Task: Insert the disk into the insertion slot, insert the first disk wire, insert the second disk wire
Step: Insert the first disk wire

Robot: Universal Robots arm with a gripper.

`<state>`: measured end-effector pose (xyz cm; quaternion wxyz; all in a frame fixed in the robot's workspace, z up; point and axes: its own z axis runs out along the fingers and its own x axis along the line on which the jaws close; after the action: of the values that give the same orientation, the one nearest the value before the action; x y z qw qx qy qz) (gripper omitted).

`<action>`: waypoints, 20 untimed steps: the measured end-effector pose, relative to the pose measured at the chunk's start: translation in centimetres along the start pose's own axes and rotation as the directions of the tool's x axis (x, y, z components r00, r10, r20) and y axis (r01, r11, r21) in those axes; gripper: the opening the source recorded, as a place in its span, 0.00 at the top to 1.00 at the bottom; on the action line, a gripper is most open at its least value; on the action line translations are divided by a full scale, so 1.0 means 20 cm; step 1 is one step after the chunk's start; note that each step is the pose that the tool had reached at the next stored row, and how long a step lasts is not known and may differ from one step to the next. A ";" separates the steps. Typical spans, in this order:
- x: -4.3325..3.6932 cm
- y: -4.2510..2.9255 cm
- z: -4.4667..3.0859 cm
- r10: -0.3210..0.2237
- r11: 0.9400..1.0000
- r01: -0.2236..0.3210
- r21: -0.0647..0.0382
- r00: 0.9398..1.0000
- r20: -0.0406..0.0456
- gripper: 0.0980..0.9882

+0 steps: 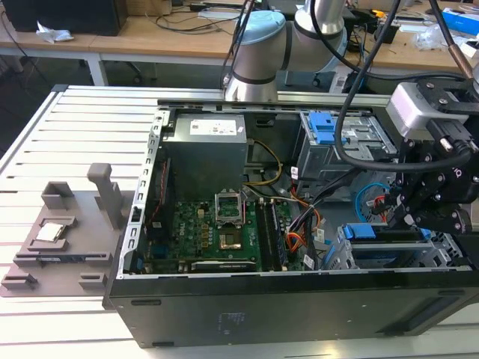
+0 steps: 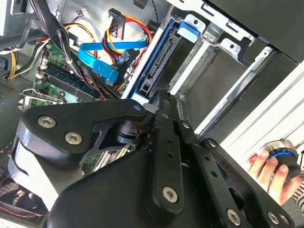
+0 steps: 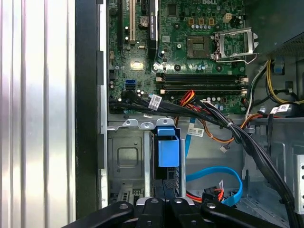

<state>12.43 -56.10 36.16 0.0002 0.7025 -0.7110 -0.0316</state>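
Disk [image 3: 167, 151] in blue carrier seated in the silver insertion slot [image 3: 124, 159] of the open computer case [image 1: 224, 314], hand [image 2: 159, 97] closed, fingertips drawn together at the disk's connector end, blue data cable [image 3: 223, 175] laid just beside.

A pale metal surface [image 1: 82, 142] made of long parallel slats with dark grooves between them fills the left and lower parts of the exterior view. In the first wrist view its slats [image 3: 38, 114] run as bright, glossy strips down the left side of the frame. Across the top of the exterior view stands a row of wooden desks [image 1: 150, 34] on white legs [image 1: 97, 71], strewn with black cables [image 1: 196, 22]. A black box [image 1: 67, 15] and a crumpled white wrapper [image 1: 54, 33] sit at the upper left, and a blue box [image 1: 460, 21] at the upper right. Under the desks the floor [image 1: 30, 82] is dark grey. The light is even and bright, gleaming off the metal.
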 end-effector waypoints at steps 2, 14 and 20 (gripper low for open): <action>-0.001 0.001 -0.011 -0.002 1.000 0.002 0.000 1.000 0.000 0.99; -0.065 0.006 -0.110 -0.012 1.000 0.012 0.000 1.000 -0.001 0.99; -0.066 0.006 -0.110 -0.012 1.000 0.012 0.000 1.000 -0.001 0.70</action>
<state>12.43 -54.88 38.42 0.0004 0.7067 -0.7068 -0.0315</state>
